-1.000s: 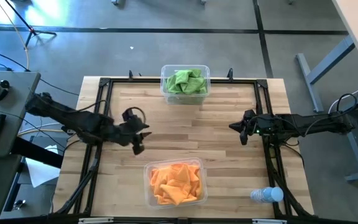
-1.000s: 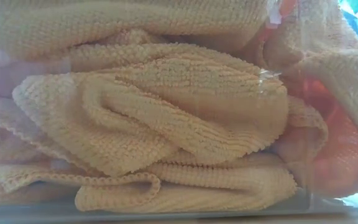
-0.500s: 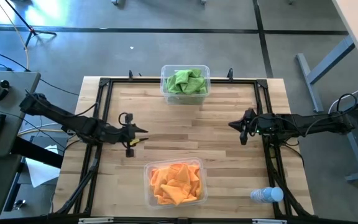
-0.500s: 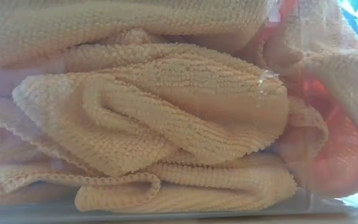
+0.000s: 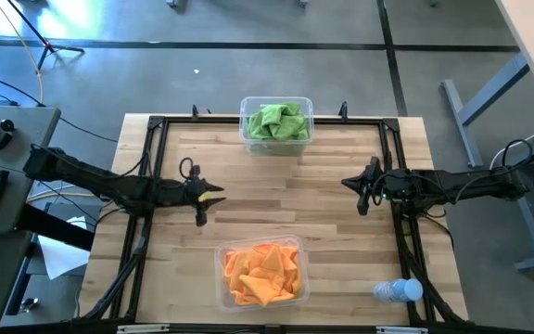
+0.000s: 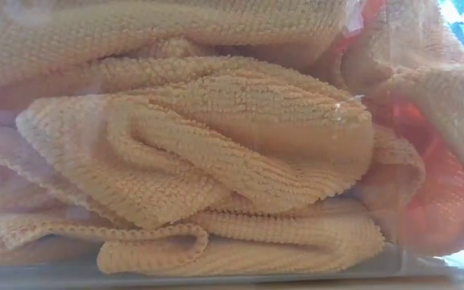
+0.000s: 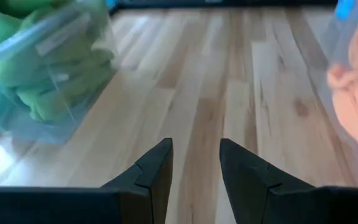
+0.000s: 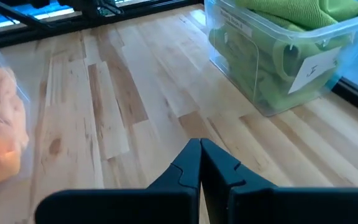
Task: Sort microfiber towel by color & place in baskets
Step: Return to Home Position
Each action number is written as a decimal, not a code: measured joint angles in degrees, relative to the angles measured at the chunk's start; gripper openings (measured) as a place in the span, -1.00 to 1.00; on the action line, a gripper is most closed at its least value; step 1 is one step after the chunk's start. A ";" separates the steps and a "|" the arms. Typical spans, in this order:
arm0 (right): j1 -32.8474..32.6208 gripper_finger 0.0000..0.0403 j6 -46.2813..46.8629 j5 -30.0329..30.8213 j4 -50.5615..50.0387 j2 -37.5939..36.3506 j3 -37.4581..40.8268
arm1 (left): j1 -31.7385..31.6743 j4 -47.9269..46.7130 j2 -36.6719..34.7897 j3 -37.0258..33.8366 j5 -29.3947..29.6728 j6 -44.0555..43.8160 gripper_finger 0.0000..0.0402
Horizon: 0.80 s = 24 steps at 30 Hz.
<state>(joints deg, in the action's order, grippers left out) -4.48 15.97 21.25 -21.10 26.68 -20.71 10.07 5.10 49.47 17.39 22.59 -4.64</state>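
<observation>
The left gripper [image 5: 202, 194], parted and empty, has come down while the right gripper [image 5: 362, 190] waits clenched on nothing, and with orange towels [image 5: 260, 274] in the near basket [image 5: 219, 264] and green towels [image 5: 276, 122] in the far basket [image 5: 244, 116], sorting seems finished.

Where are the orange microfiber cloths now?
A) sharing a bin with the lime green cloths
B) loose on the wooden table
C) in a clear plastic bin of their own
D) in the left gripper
C: the orange microfiber cloths lie piled in one clear plastic bin; the other bin holds only green.
</observation>
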 joint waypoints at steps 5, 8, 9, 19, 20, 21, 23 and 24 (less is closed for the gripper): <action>0.42 -1.00 -3.86 -0.11 0.63 0.02 0.00 | -2.64 14.82 -0.09 -6.01 0.18 1.84 -0.39; 1.50 -1.00 -5.72 -0.61 1.82 0.07 0.00 | -4.15 22.77 -0.06 -9.49 -0.33 3.03 -0.39; 1.92 -1.00 -6.07 -0.79 2.25 0.07 0.00 | -4.67 25.23 -0.05 -10.49 -0.93 3.47 -0.39; 5.24 -1.00 -7.07 -4.06 3.32 0.07 0.00 | -7.13 31.82 -4.32 -15.07 -3.10 3.82 -0.39; 5.39 -1.00 -7.07 -4.42 3.32 0.07 0.00 | -7.13 32.10 -5.48 -15.36 -3.12 4.15 -0.39; 5.59 -1.00 -7.07 -4.73 3.32 0.07 0.00 | -7.13 32.13 -6.73 -15.78 -3.10 4.31 -0.39; 5.91 -1.00 -7.07 -5.22 3.30 0.07 0.00 | -7.13 31.57 -9.43 -16.76 -3.10 4.28 -0.39; 6.04 -1.00 -7.07 -5.22 3.31 0.07 0.00 | -7.10 30.06 -10.76 -16.79 -3.10 4.30 -0.39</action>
<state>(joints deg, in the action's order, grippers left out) 1.55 8.91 16.03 -17.79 26.74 -20.71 2.98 35.15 38.71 0.60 19.49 -0.34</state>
